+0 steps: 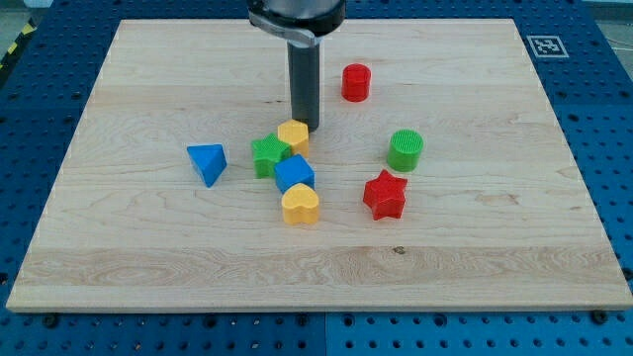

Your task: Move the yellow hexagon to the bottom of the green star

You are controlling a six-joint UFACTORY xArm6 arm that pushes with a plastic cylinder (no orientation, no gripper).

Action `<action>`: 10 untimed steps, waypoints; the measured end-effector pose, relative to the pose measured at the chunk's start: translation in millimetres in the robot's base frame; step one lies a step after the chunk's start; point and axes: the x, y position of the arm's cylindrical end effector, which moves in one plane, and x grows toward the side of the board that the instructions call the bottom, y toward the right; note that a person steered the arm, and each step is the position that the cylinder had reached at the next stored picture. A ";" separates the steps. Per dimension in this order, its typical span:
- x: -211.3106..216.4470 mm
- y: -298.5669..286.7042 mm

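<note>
Eight blocks lie on the board (119,89): two yellow, two green, two red, two blue minus none — we count yellow hexagon (294,134), yellow heart (300,205), green star (268,154), green cylinder (405,149), red cylinder (356,82), red star (385,194), blue triangle (207,162) and blue block (295,173), eight in all. The board is pale wood with visible grain; the blocks look matte, the cylinders finely ribbed. The hexagon is flat-topped, touching the star's upper right edge, above the blue block. Our rod carries no jaws; my tip (305,126) rests just beside the hexagon, at its upper right. A perforated blue table (603,119) surrounds the board.
</note>
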 end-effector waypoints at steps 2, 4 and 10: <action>15.3 -4.4; -28.2 -14.2; 36.5 -23.8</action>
